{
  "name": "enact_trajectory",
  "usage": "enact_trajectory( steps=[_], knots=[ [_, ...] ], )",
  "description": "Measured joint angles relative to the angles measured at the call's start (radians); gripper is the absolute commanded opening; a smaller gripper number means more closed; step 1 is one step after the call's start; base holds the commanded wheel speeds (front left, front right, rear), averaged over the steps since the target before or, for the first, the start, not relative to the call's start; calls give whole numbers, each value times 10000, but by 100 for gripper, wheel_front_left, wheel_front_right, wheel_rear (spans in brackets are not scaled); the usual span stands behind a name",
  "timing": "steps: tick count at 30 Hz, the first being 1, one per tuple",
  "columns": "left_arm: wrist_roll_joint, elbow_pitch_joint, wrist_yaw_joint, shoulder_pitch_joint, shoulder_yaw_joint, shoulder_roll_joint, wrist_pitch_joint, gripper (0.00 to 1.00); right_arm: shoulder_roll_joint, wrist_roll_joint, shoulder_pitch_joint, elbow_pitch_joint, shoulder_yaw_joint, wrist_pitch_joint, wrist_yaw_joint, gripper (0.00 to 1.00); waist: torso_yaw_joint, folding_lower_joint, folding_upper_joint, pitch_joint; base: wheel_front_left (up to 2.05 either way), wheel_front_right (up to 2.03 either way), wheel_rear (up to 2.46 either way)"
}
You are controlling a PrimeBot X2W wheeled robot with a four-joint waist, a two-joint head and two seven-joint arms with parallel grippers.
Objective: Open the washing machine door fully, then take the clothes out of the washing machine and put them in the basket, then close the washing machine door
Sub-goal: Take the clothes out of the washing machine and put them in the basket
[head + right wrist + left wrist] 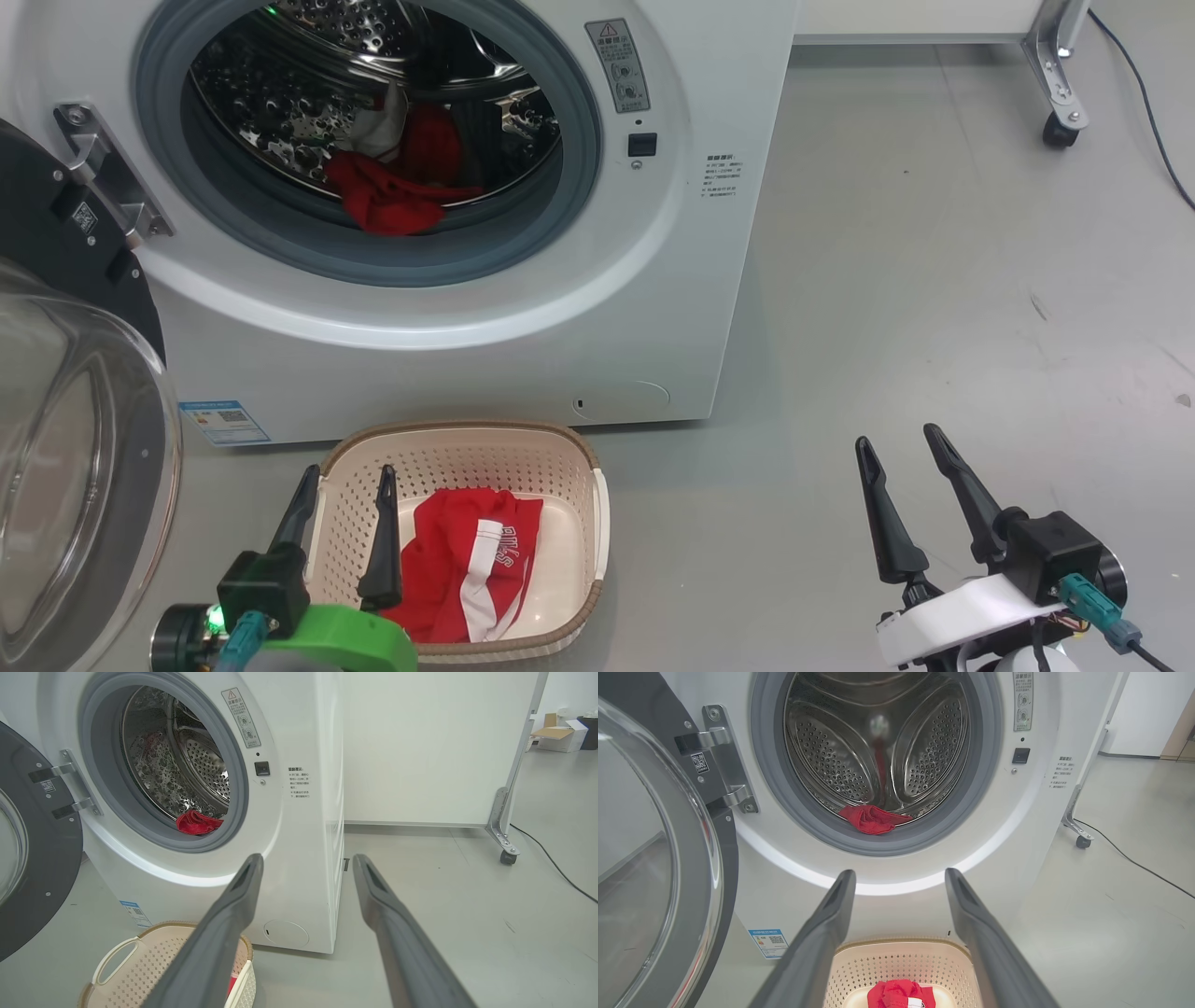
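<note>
The white washing machine [653, 308] stands with its door [65, 439] swung wide open to the left. Red and white clothes [392, 177] lie at the front of the steel drum, also seen as clothes [873, 819] and clothes [196, 823]. The cream basket [560, 448] sits on the floor below the opening with a red and white garment [467, 565] in it. My left gripper [347, 499] hovers open over the basket's left side, empty. My right gripper [901, 446] stands open over bare floor to the right, holding nothing.
Grey floor [934, 280] stretches to the right of the machine. A white partition on a caster foot [1060, 126] stands at the back right, with a black cable [1144, 103] trailing along the floor beside it.
</note>
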Motion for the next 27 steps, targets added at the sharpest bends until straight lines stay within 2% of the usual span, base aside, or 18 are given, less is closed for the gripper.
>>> enact_trajectory(
  steps=[9, 27],
  knots=[
    [0, -138, 82, 379, -52, 13, 0, 100, 2, 2, 61, -2, 86, 0, -157, 100, 56, 0, 0, -136, 0, 0, 0],
    [0, -428, 134, 644, -127, 19, 0, 100, 4, 25, 98, -2, 194, 0, -211, 100, 47, 0, 0, -191, 0, 0, 0]
  ],
)
